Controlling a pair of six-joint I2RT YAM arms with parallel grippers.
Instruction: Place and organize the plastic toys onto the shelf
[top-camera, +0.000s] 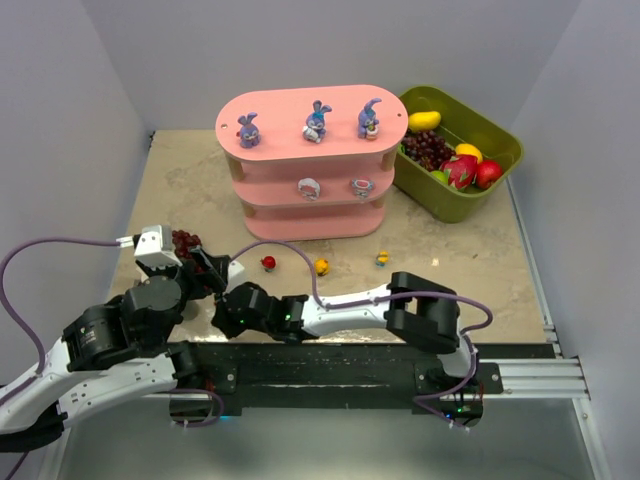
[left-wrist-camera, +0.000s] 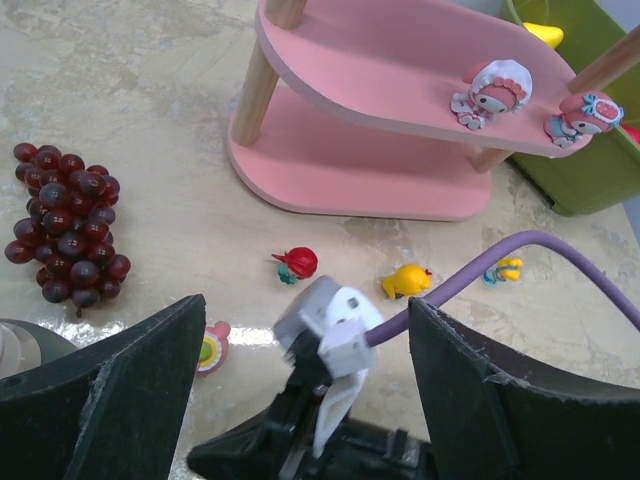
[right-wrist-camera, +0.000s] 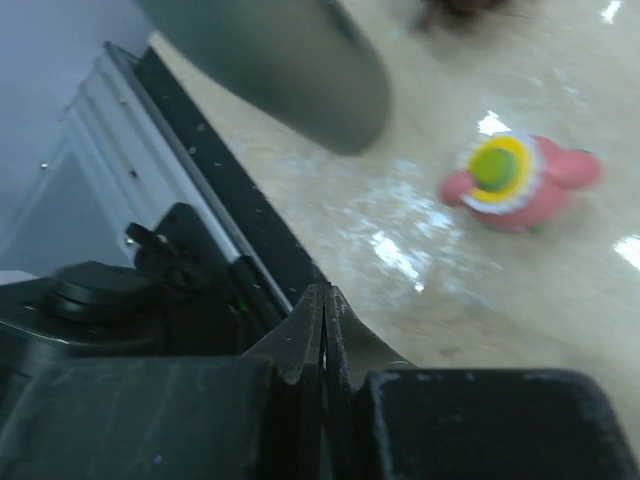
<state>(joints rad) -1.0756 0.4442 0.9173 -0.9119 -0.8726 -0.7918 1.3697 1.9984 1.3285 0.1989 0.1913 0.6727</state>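
The pink shelf (top-camera: 305, 165) holds three purple-blue bunnies (top-camera: 317, 121) on its top board and two pink-and-white toys (left-wrist-camera: 487, 92) on the middle board. A third pink-and-white toy (right-wrist-camera: 515, 180) lies on its side on the table, and also shows in the left wrist view (left-wrist-camera: 212, 347). A red toy (top-camera: 268, 263), an orange-yellow toy (top-camera: 321, 266) and a small yellow toy (top-camera: 382, 259) stand on the table in front of the shelf. My left gripper (left-wrist-camera: 300, 310) is open wide and empty, above the right arm's wrist. My right gripper (right-wrist-camera: 325, 300) is shut and empty, short of the lying pink toy.
A dark red grape bunch (top-camera: 185, 240) lies left of the shelf, beside my left gripper. An olive-green bin (top-camera: 490, 135) with fake fruit stands right of the shelf. The two arms cross at the near left; the table's black front rail (top-camera: 330, 360) is just in front of them.
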